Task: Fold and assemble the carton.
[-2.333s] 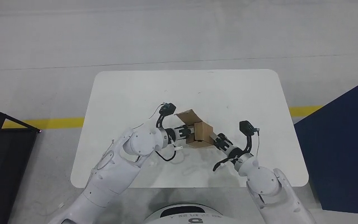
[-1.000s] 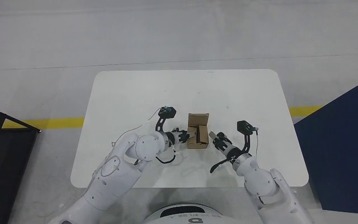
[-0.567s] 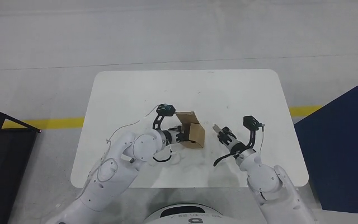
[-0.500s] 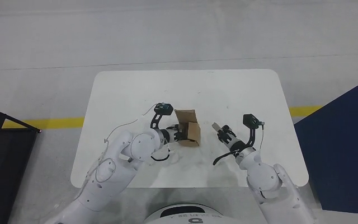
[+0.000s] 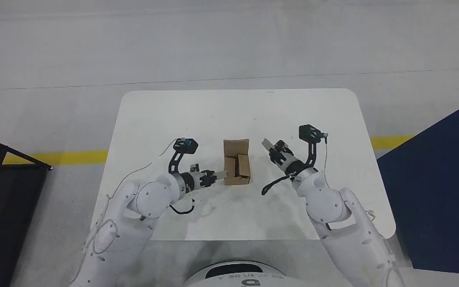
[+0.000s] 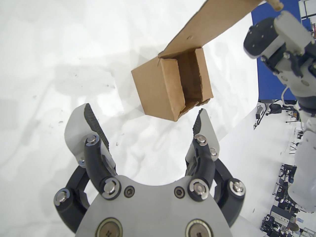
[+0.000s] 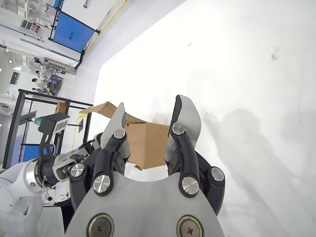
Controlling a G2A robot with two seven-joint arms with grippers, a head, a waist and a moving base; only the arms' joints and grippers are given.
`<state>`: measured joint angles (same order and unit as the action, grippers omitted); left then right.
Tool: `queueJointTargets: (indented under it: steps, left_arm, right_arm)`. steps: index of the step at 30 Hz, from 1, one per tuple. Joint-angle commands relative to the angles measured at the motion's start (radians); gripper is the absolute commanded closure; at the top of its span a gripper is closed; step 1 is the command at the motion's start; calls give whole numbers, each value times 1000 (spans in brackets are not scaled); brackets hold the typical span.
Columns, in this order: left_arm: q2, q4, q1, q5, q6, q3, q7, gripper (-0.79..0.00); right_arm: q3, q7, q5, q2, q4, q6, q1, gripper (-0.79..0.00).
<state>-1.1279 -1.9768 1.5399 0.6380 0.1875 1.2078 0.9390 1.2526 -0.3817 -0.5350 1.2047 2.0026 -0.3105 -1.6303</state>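
The carton [image 5: 236, 168] is pictured standing on the white table [image 5: 308, 115] between the two hands, its top open, its side flaps turned inward and its long lid flap [image 6: 217, 18] raised at a slant. The left hand [image 6: 143, 111] is held just short of the carton's nearest corner, its fingers spread wide, with nothing gripped and no contact made. The right hand [image 7: 150, 101] is placed on the carton's opposite side, its fingers partly parted and likewise empty, the brown wall being seen just beyond its fingertips. The free end of the raised flap is tilted towards the back, the flap standing at the carton's back edge. Beyond the table, a yellow floor line [image 5: 72, 156], a black frame [image 5: 16, 162] and a blue panel [image 5: 430, 194] are seen
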Motion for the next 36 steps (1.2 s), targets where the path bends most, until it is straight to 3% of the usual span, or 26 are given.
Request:
queueJointTargets:
  steps: [1, 7, 15, 22, 36]
  left_arm:
    - [7, -28, 43, -1, -18, 24, 16, -785]
    - [18, -51, 93, 22, -47, 36, 37, -785]
    - [13, 10, 53, 137, -4, -36, -9, -785]
    - [3, 56, 11, 185, 49, -89, -41, -785]
    - [0, 75, -9, 216, 96, -86, -81, -785]
  right_arm:
    - [-21, -12, -24, 3, -12, -12, 48, -419]
    - [-110, -72, -98, 18, -112, -51, 211, -403]
    - [-213, -200, -197, 30, -193, -33, 327, -369]
    - [-184, -351, -233, 12, -128, 33, 288, -342]
    - [-79, -545, -310, -31, -18, 157, 146, -348]
